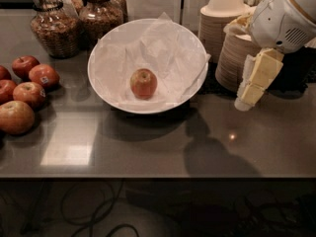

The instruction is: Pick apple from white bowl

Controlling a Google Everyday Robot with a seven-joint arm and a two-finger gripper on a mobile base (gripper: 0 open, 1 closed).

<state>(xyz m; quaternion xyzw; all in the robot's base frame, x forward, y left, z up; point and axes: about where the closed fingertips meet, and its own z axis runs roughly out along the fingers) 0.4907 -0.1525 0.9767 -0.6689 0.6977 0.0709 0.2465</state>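
Note:
The apple (pixel 143 83), small, red-orange with a yellowish patch, lies alone on crumpled white paper in the middle of the large white bowl (pixel 106 95) at the centre of the dark counter. My gripper (pixel 248 97), white with pale yellow parts, hangs at the right, above the counter just in front of the stacked beige bowls. It is well to the right of the white bowl's rim and does not touch the bowl or the apple.
Several darker red apples (pixel 29 85), some with stickers, lie in a group at the left edge. Two glass jars (pixel 54 26) stand behind the bowl at the left. Stacks of beige disposable bowls (pixel 224 23) stand at the back right. The counter's front edge (pixel 148 174) runs along the bottom.

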